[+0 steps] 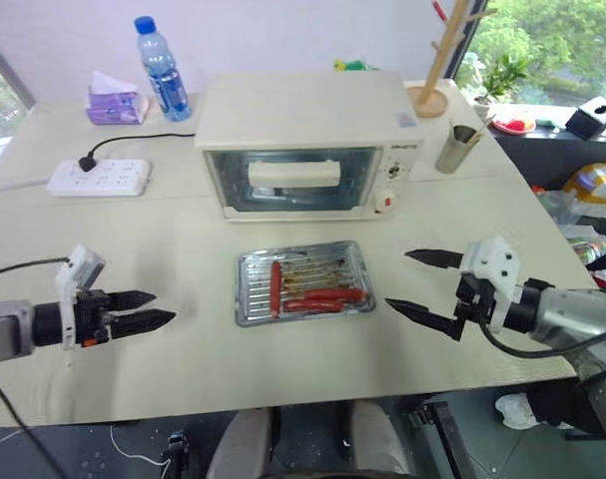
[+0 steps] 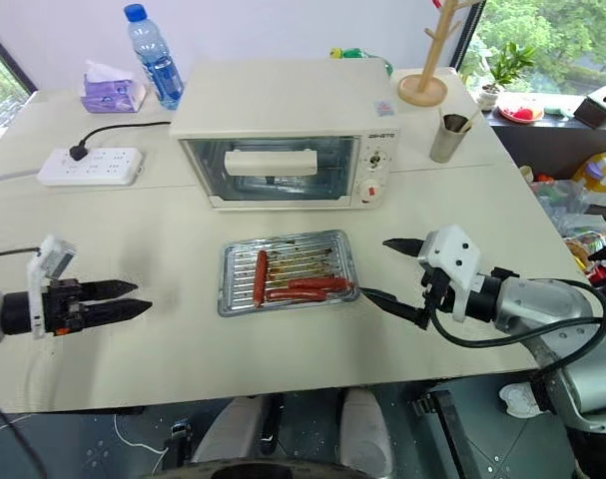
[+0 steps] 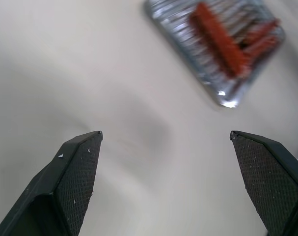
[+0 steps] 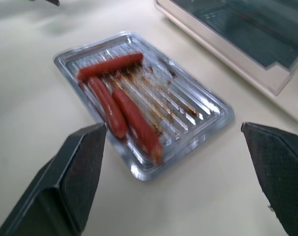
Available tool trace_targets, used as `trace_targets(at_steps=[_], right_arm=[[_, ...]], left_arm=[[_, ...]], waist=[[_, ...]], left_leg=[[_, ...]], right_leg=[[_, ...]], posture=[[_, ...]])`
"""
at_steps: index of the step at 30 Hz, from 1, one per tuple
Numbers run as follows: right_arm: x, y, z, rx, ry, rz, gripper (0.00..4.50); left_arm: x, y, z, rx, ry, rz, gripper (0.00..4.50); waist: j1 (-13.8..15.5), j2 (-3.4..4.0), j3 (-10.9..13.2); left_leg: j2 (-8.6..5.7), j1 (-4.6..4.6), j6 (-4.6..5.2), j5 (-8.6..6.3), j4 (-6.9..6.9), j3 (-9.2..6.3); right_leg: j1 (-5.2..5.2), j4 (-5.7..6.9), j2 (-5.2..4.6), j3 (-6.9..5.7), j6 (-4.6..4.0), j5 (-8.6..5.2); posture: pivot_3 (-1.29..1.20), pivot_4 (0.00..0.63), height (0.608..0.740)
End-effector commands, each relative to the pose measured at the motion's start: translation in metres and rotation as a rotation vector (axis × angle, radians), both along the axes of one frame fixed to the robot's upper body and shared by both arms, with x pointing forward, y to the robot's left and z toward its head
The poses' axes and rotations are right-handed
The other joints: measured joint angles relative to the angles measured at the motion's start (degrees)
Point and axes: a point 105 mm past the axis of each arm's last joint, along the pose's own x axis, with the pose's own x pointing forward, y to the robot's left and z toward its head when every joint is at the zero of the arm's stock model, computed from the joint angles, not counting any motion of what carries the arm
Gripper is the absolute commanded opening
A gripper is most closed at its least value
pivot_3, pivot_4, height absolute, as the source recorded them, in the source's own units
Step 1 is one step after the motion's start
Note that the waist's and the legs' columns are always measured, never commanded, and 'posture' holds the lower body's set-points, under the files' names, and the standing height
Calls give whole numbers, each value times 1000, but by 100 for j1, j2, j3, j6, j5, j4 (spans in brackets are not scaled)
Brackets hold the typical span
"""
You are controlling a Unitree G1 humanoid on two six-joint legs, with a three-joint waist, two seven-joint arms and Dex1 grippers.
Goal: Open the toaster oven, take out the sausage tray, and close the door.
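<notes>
Sausage tray [image 1: 304, 285] between both tools

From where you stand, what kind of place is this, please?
Probably an office or lab with a kitchen-style test setup, not a real kitchen. A toaster oven and a sausage tray sit on a large plain table, fed by a power strip, beside big windows.

Office-type test room, big pale table [image 1: 283, 389], power strip [image 1: 99, 178], tissue box [image 1: 116, 104], window w/ greenery outside
</notes>
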Motion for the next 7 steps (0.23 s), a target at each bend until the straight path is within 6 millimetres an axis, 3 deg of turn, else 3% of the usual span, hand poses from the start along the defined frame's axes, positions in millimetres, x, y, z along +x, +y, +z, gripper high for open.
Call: trace_targets(at_steps=[1,7], right_arm=[[0,-3,11,-18,12,81,4500],[12,-10,21,-32,35,132,4500]], left_arm=[[-3,-7,45,66,-158,-134,4408],[-2,-15,71,132,-254,-225,4408]], waist=[[23,3,3],[-6,12,10]], left_leg=[[0,-6,0,0,2,2],[5,-14,13,7,-9,16]], right_leg=[[0,-1,-2,-6,0,0],[-8,-3,5,-17,8,-2]], posture=[[0,150,739],[0,150,739]])
